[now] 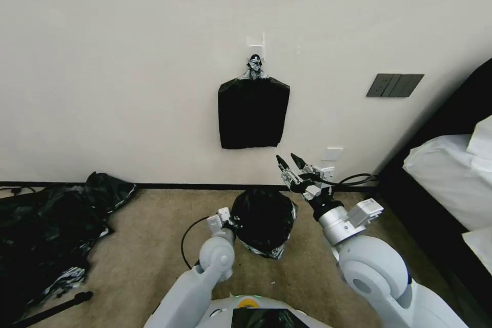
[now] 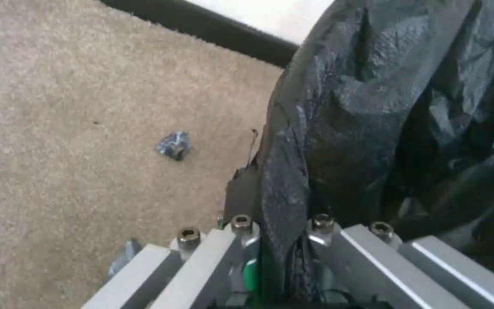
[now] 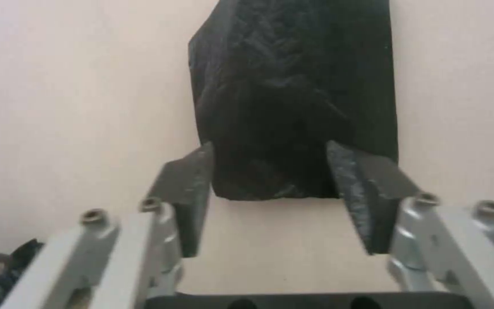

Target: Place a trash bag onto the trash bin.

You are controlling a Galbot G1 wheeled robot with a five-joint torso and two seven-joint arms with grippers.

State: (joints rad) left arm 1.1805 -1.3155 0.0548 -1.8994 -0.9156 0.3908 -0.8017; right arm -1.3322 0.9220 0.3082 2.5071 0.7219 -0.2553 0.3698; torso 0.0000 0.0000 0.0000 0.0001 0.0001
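Now the left gripper (image 2: 284, 253) is clamped on a fold of the trash bag (image 1: 262, 220), whose wrinkled black film drapes over the bin on the carpet (image 1: 143, 256) near the wall. The bin itself is hidden under the film. The right gripper (image 1: 290, 162) hangs just right of and beyond the bag, fingers (image 3: 187, 193) spread wide and holding nothing, pointing at the flat black bundle (image 1: 253, 113) hung on the far wall. A heap of black sheeting (image 1: 46, 236) lies far left
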